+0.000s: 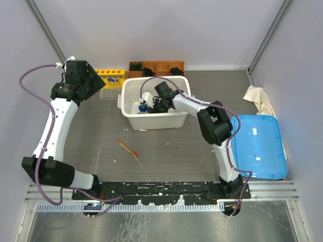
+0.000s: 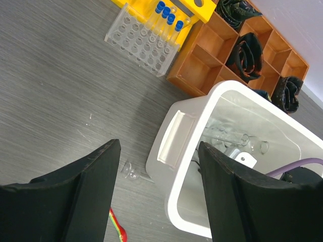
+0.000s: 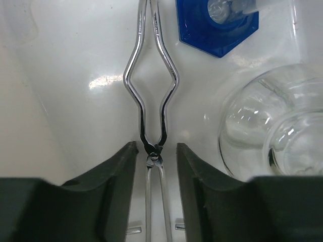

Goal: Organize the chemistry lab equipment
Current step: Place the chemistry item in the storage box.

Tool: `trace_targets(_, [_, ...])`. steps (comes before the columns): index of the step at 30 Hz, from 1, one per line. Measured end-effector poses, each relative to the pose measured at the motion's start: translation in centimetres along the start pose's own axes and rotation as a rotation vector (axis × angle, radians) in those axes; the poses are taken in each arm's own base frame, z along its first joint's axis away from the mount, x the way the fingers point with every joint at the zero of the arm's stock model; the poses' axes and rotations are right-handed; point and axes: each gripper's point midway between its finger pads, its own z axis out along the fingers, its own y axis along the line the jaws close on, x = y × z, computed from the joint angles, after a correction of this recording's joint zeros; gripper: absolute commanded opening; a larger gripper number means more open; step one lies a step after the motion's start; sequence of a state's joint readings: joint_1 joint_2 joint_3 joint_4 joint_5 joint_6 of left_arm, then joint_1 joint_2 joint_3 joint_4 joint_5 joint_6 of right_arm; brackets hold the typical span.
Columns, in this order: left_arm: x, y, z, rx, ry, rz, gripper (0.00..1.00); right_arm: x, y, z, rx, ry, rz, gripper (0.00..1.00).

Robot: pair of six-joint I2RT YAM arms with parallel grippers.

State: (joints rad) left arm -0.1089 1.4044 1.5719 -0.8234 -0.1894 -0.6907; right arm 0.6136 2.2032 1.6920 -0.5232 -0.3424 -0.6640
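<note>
My right gripper (image 3: 155, 146) is down inside the white bin (image 1: 122, 98). The metal tongs (image 3: 151, 85) lie on the bin floor between its fingers, with a gap on each side, so it is open. A clear glass flask (image 3: 267, 131) lies to the right and a blue hexagonal piece (image 3: 217, 27) sits ahead. My left gripper (image 2: 159, 146) hangs open and empty over the table to the left of the bin. Blue-capped test tubes (image 2: 169, 17) stand in the yellow rack (image 2: 194, 10). A small glass flask (image 2: 128, 171) and the red-orange stick (image 1: 128, 148) lie on the table.
A clear plastic tube rack (image 2: 141, 43) lies in front of the yellow one. A wooden compartment box (image 2: 202, 60) holding dark rolled items stands behind the bin. The blue bin lid (image 1: 257, 146) and a white cloth (image 1: 260, 98) are at the right.
</note>
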Motion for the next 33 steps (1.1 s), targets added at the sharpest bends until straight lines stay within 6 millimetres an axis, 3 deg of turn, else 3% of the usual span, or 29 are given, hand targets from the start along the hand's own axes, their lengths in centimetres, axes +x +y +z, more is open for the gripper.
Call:
trace_targets(12, [0.5, 0.1, 0.0, 0.007, 0.015, 0.001, 0.65, -1.0, 0.1, -1.9, 0.015, -0.015, 0.012, 0.55])
trace_targets(21, [1.3, 0.4, 0.2, -0.002, 0.037, 0.005, 0.65, -2.6, -0.2, -5.1, 0.065, -0.035, 0.001, 0.55])
trace_targets(27, [2.2, 1.0, 0.5, -0.010, 0.061, 0.008, 0.65, -4.0, -1.5, -9.1, 0.179, -0.048, -0.001, 0.55])
trace_targets(33, [4.8, 2.2, 0.8, -0.019, 0.121, -0.007, 0.65, -6.6, -3.2, -15.9, 0.361, -0.129, 0.000, 0.55])
